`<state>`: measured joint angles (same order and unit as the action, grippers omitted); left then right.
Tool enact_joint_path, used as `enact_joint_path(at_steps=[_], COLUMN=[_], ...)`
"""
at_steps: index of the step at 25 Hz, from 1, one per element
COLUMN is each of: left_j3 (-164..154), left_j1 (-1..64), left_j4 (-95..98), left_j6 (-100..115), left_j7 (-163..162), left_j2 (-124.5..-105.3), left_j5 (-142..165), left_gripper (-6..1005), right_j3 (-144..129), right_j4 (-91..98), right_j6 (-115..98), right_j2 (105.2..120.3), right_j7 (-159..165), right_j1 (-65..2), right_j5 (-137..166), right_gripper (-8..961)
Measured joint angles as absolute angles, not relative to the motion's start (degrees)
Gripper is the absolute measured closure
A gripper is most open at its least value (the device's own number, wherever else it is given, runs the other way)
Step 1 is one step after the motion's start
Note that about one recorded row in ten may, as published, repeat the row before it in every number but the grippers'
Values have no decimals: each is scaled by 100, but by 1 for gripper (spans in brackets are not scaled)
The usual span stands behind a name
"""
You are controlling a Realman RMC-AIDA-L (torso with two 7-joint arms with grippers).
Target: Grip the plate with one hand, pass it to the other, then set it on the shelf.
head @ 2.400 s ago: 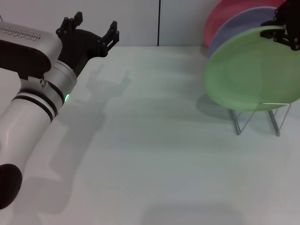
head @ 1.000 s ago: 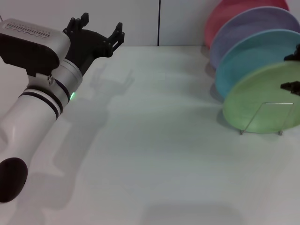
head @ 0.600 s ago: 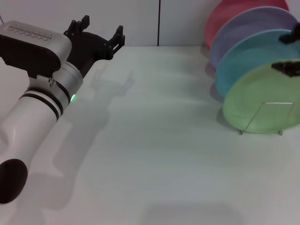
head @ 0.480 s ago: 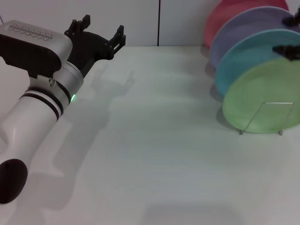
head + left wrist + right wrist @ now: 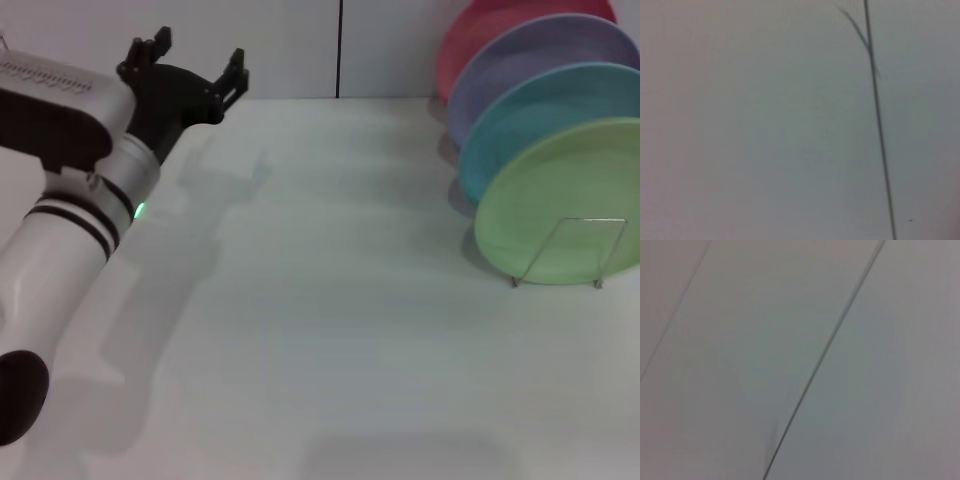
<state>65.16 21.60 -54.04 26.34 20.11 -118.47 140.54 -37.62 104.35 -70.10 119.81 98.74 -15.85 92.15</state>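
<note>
The round light green matte plastic plate (image 5: 565,208) is stood in the thin silver wire rack (image 5: 572,252), lower right. The black left gripper (image 5: 183,62), upper left, is held wide and empty; the right gripper is probably withdrawn. Only retreat is judged left.

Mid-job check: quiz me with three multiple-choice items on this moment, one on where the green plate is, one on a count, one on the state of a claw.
1. Where is the light green plate?
A. Flat on the table
B. Standing at the front of the wire dish rack
C. In the left claw

2. How many plates stand in the rack?
A. Two
B. Three
C. Four

3. What is the state of the left claw?
A. Open and empty
B. Shut on a plate
C. Resting on the rack

Answers:
1. B, it leans upright behind the front wire loop.
2. C, pink plate, lavender plate, light blue plate and green show in a row.
3. A, its fingers are spread in the air at far left, with nothing between them. The right claw is out of view.
</note>
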Motion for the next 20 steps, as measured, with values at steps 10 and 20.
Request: enact_joint_path(at_steps=[10, 20], left_j3=[6596, 6408], left_j1=[2027, 2266], left_j4=[-4604, -3299], left_j6=[3850, 5090], left_j7=[1752, 1392], left_j2=[-11844, -11885], left_j5=[14024, 14015], left_gripper=[139, 139], right_j3=[-3305, -2699], right_j4=[4370, 777], right_j6=[-8882, -9799], right_j2=[11918, 11897], right_j7=[5168, 2326], right_j1=[-527, -740], right_j5=[2650, 2416], right_gripper=[378, 378])
